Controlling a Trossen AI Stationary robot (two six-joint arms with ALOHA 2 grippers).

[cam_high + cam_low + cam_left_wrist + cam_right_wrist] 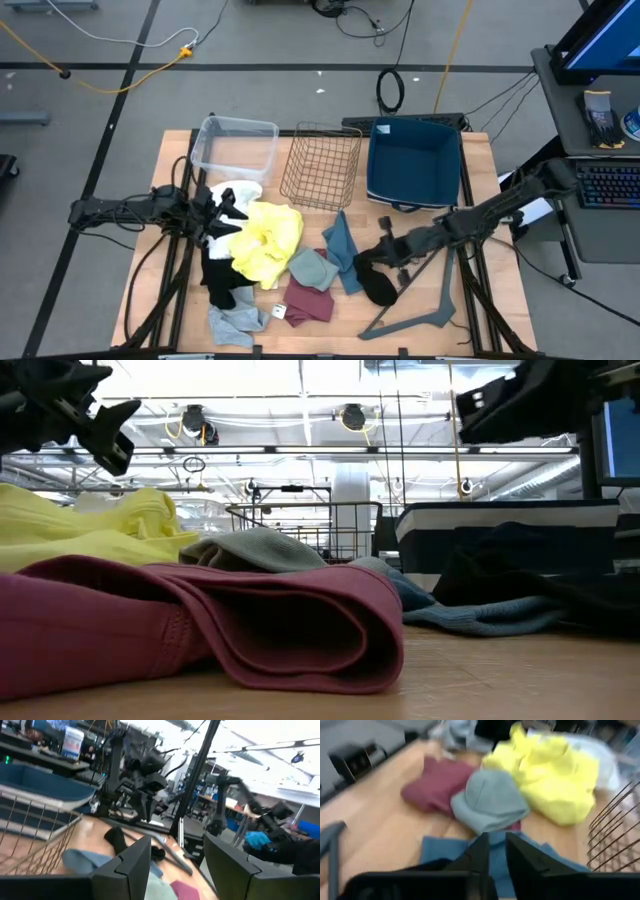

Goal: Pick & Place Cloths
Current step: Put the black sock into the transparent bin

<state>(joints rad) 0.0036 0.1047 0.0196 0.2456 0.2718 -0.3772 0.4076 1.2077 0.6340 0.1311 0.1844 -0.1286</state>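
The cloths lie in a heap on the wooden table: yellow [268, 240] [550, 775], white [240, 192], black [220, 275], light grey [235, 322], maroon [310, 300] [200, 620], grey-green [312, 268] [490, 800], blue [343, 250] [445, 850]. A second black cloth [378, 285] lies to the right of them. My left gripper [228, 212] [177, 865] hovers open over the white and yellow cloths, holding nothing. My right gripper [362, 262] [497, 850] hangs above the blue and black cloths. Its fingers are almost together, with nothing between them.
Along the far side stand a clear plastic bin [235, 145], a wire basket [322, 165] and a blue bin [413, 160]. A grey clothes hanger [420, 310] lies near the right front corner. Bare wood shows at the left and right edges.
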